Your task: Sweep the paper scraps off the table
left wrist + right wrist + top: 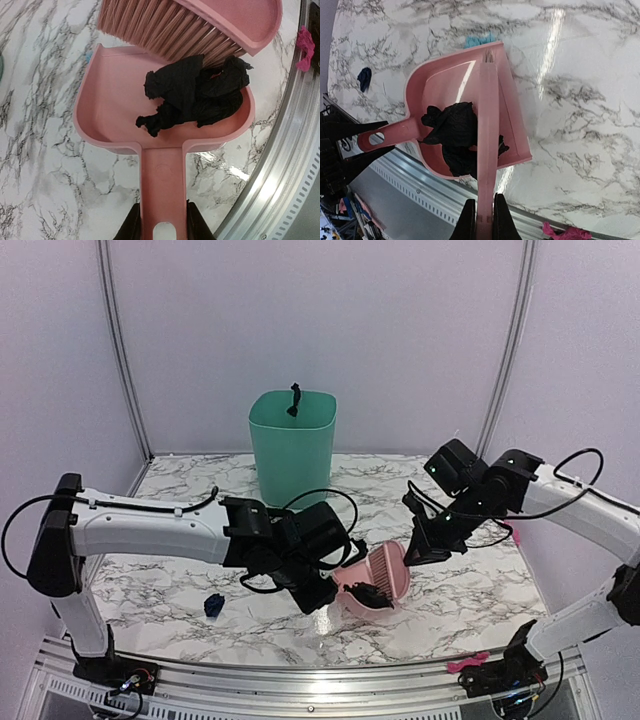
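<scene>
Lying crumpled in smooth pink dustpan [107,105] beside bristly brush [165,25]: black paper scraps [195,95].

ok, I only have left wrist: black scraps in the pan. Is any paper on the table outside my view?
Observer: Yes. A dark navy scrap lies on the table, left of the dustpan and apart from it.
Operator: Only that one?
Observer: No. A light-blue scrap sits outside the dustpan, by its far corner.
Operator: What's holding the brush?
Observer: The right claw, shut on the brush handle.
</scene>
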### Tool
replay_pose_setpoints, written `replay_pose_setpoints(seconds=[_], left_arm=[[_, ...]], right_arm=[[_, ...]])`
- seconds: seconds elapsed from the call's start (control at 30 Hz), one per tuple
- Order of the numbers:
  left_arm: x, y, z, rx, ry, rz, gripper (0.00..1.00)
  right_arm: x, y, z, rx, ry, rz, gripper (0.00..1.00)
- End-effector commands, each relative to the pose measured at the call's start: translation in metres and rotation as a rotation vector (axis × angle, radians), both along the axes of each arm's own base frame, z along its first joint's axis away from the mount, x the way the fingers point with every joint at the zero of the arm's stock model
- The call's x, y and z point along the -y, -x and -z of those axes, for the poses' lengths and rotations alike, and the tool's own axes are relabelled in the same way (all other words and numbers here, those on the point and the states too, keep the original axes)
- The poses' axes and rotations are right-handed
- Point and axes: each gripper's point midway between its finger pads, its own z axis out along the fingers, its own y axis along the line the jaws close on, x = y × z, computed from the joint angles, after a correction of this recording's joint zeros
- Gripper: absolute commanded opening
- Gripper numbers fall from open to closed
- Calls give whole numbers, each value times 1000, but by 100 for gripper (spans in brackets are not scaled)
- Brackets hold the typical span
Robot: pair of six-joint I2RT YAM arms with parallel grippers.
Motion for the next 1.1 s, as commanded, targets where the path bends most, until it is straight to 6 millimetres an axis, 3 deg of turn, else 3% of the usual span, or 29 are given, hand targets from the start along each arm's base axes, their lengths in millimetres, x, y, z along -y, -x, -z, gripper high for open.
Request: replay_pose_setpoints(seconds=[0.0, 0.13, 0.37, 0.57, 0.8, 1.07], left_arm=[[1, -31, -55, 51, 138, -88, 0], [-7, -53, -83, 74, 195, -121, 0], [-31, -100, -153, 138, 345, -209, 0], [-45, -145, -192, 134, 456, -301, 0], [-44, -169, -224, 114, 553, -305, 0], [-43, -182, -250, 84, 643, -302, 0]], right_arm=[[-22, -47, -28, 153, -20, -4, 0], [-39, -89, -50, 246, -41, 25, 0], [-79, -150, -105, 392, -192, 12, 0], [-92, -199, -143, 491, -285, 33, 0], [-97, -228, -192, 593, -379, 34, 0], [-93, -241, -220, 653, -441, 53, 0]])
